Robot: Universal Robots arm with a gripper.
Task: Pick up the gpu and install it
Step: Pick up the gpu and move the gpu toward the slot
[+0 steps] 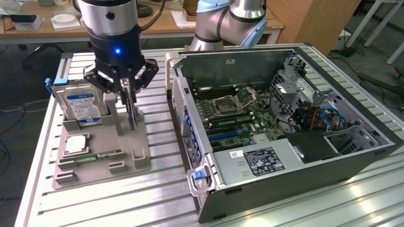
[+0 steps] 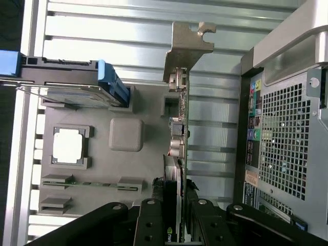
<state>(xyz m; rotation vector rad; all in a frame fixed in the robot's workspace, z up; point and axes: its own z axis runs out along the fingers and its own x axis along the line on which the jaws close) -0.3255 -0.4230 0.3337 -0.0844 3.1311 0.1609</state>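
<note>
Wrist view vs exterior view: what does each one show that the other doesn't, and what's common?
Wrist view adds: the notched metal bracket at the end of the gpu, and the case's perforated rear panel.
Exterior view adds: the open case interior with motherboard and CPU socket, plus another robot arm behind the case.
Both: gripper shut on the gpu, which stands edge-on at the gray tray. The hard drive, processor chip and memory stick sit in the tray.
</note>
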